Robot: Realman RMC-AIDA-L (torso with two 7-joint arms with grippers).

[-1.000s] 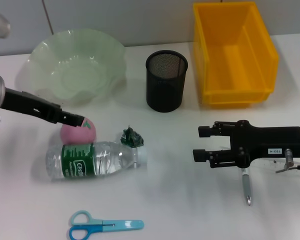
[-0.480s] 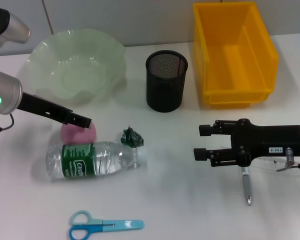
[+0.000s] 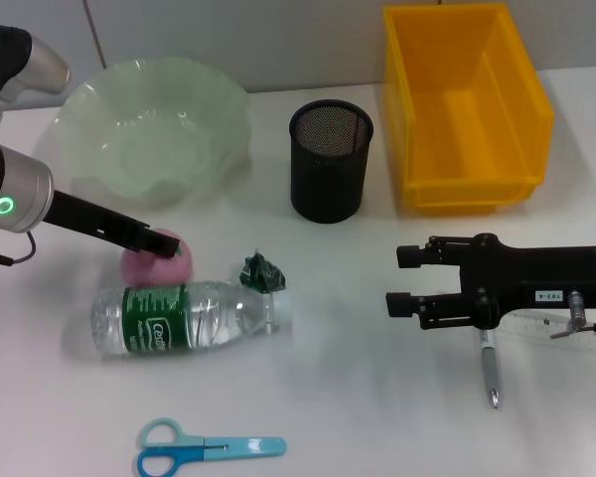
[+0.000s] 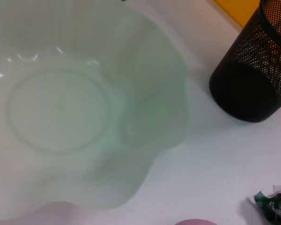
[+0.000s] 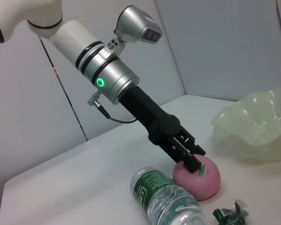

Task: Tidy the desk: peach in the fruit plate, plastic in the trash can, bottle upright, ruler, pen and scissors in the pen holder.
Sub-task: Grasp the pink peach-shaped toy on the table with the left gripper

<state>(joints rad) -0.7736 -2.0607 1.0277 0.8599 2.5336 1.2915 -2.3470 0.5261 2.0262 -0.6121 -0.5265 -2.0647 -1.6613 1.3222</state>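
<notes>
The peach (image 3: 156, 265) is straddled by the spread fingers of the left gripper (image 3: 162, 241); it could be nudged off-centre into the bottle (image 3: 191, 318). The right gripper (image 3: 402, 281) is held open, empty.

Even, bright overhead light is seen across the white table (image 3: 358, 397), with only soft, faint shadows cast beside the pen holder (image 3: 330, 161) and under the bottle (image 3: 191, 318). Small glare spots are caught on the fruit plate (image 4: 61, 108), which is rendered soft and out of focus in the left wrist view.
</notes>
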